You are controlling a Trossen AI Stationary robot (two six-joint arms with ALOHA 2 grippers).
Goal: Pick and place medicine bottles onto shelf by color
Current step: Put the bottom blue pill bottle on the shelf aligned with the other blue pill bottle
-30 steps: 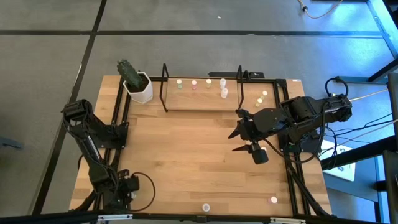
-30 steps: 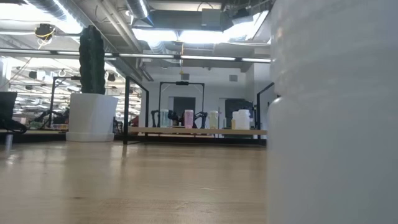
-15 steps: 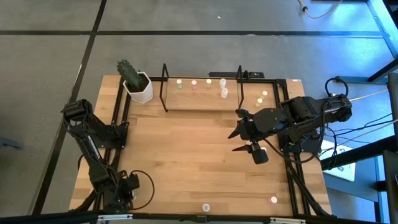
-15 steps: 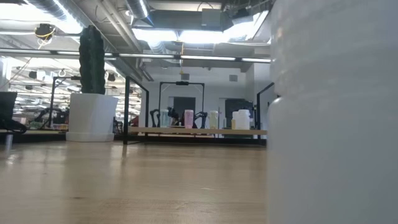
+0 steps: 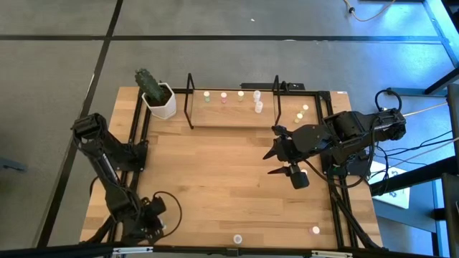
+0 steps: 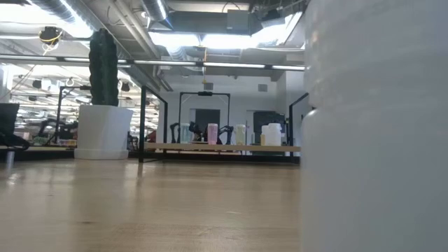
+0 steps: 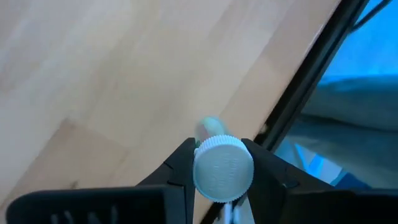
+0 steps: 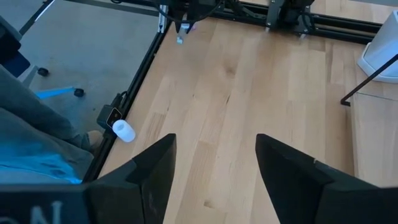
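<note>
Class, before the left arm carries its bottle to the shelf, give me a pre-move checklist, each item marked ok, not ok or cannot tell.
1. Left gripper clamped on a bottle: ok.
2. Held bottle's top colour: cannot tell.
3. Shelf has free floor: ok.
4. Right gripper open, empty, above mid-table: ok.
5. Cactus pot stands beside the shelf, not blocking it: ok.
6. Loose bottles at the near edge out of the path: cannot tell.
</note>
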